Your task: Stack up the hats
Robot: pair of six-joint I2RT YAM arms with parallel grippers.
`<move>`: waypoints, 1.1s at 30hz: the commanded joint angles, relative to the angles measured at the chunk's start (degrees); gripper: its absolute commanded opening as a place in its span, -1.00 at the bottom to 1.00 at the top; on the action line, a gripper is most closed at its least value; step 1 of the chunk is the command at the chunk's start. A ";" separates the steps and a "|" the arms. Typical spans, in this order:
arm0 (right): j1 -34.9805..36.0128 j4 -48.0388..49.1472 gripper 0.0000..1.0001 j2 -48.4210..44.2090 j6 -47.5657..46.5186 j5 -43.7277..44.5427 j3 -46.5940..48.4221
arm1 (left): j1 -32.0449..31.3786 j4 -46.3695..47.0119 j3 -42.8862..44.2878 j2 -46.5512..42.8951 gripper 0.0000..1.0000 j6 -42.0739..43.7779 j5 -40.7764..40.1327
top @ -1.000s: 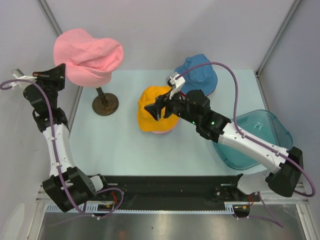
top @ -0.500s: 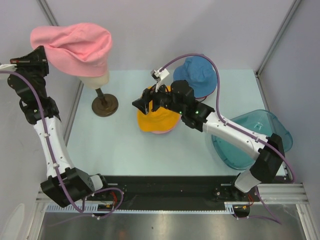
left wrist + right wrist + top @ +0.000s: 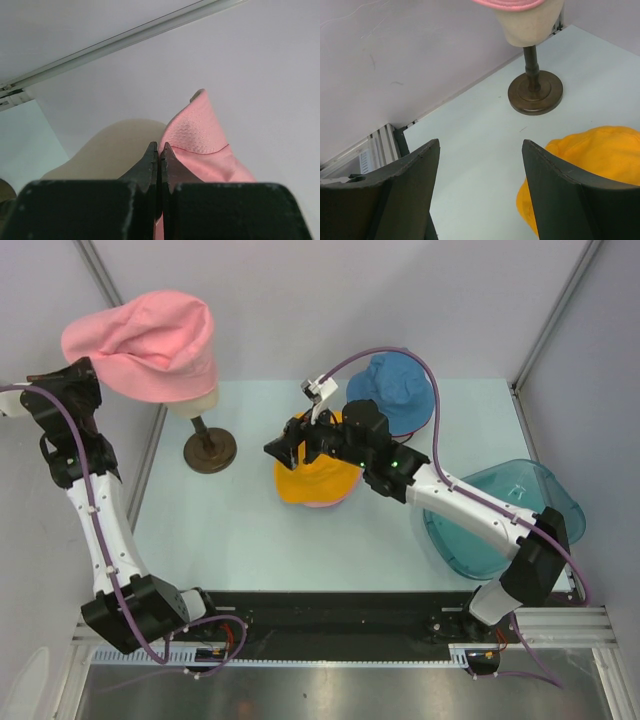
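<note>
A pink hat (image 3: 145,340) hangs half off the beige mannequin head (image 3: 192,400) at the back left, lifted and bunched. My left gripper (image 3: 85,372) is shut on the pink hat's left edge; in the left wrist view the pink fabric (image 3: 200,135) runs between the closed jaws of my left gripper (image 3: 160,149), beside the head (image 3: 115,145). An orange hat (image 3: 310,478) lies mid-table over a sliver of pink fabric (image 3: 322,504). A blue hat (image 3: 398,390) lies behind it. My right gripper (image 3: 285,447) hovers open over the orange hat's left side, holding nothing.
The mannequin's brown round base (image 3: 210,449) stands on the table left of the orange hat, and shows as the base (image 3: 535,92) ahead of my right gripper (image 3: 480,150). A translucent teal tray (image 3: 525,505) sits at the right edge. Enclosure walls stand close on the left and at the back.
My left gripper has pulled the pink hat up and to the left, baring the bottom of the mannequin head. My right arm has swung left over the orange hat, still open.
</note>
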 commanded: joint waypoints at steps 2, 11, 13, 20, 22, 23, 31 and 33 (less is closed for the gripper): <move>-1.34 1.17 0.44 -0.22 1.89 0.04 1.83 | 0.66 -0.11 -4.04 -5.10 -0.99 2.45 -4.53; -2.93 9.04 0.42 14.00 4.18 -0.14 18.17 | 0.31 4.03 -10.55 -7.47 -0.99 2.72 -3.21; -2.93 13.19 0.36 17.34 6.20 0.13 20.19 | 0.31 5.88 -11.08 -7.83 -0.99 3.24 -3.04; -1.35 18.48 0.34 34.92 7.88 -0.75 39.00 | 0.14 12.81 -13.89 -8.09 -1.00 4.12 -1.28; -0.82 18.49 0.34 38.27 7.70 0.03 43.31 | 0.14 13.78 -13.98 -8.35 -0.99 5.44 0.11; -0.38 18.57 0.34 39.24 7.70 0.39 44.54 | 0.14 13.87 -13.98 -8.44 -0.99 6.23 0.04; 0.50 18.49 0.39 47.06 7.79 0.65 54.47 | 0.23 15.37 -12.57 -7.39 -0.99 8.87 0.39; 0.50 18.40 0.39 47.16 8.23 0.57 54.57 | 0.23 14.15 -11.70 -7.04 -1.00 8.87 -0.66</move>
